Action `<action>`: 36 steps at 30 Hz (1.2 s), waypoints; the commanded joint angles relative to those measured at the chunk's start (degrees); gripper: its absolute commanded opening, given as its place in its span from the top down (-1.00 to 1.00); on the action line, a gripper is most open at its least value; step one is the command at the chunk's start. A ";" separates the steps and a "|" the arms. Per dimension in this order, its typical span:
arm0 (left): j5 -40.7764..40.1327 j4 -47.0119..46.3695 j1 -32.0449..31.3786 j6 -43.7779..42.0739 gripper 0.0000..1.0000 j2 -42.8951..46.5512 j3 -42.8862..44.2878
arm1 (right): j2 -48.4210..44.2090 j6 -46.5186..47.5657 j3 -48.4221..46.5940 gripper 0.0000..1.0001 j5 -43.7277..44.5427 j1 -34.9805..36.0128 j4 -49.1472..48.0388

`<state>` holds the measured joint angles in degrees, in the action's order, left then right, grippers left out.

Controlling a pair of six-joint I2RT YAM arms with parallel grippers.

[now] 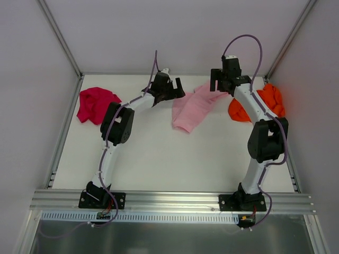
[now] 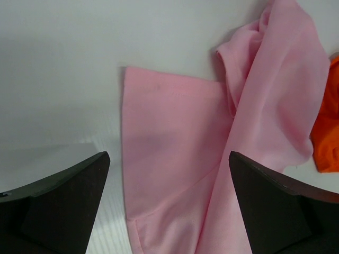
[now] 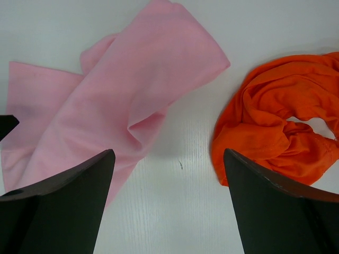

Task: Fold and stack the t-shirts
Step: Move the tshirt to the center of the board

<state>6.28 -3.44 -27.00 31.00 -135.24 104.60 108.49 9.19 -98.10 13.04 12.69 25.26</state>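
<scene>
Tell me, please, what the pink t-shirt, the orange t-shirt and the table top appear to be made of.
Pink t-shirt: thin, matte knit cloth, probably cotton; it lies in soft folds with a seam line near the sleeve edge.
Orange t-shirt: similar matte jersey, bunched in loose creases.
Table top: white rigid sheet with fine parallel ribs, possibly corrugated plastic; faint sheen.

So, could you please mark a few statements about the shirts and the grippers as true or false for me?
1. The pink t-shirt lies between the magenta t-shirt and the orange t-shirt. True.
2. The left gripper is clamped on the pink t-shirt. False: it is open above it, holding nothing.
3. The right gripper is open. True.
4. The three shirts are stacked in one pile. False: they lie side by side across the table.
</scene>
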 commanded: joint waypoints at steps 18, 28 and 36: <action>6.80 9.42 3.19 3.36 -0.97 -7.05 13.00 | -8.82 -0.40 3.18 -0.78 -2.93 0.23 -4.25; 16.04 8.37 3.19 4.15 -0.97 -7.23 10.28 | -9.70 -1.02 3.09 -0.78 -3.90 0.32 -4.51; 20.52 6.61 3.19 4.06 -0.97 -7.41 8.08 | -10.31 -1.28 3.36 -0.79 -4.42 0.23 -4.43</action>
<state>22.79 1.58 -23.88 33.95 -142.08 113.93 101.54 8.97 -94.78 9.52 12.75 22.48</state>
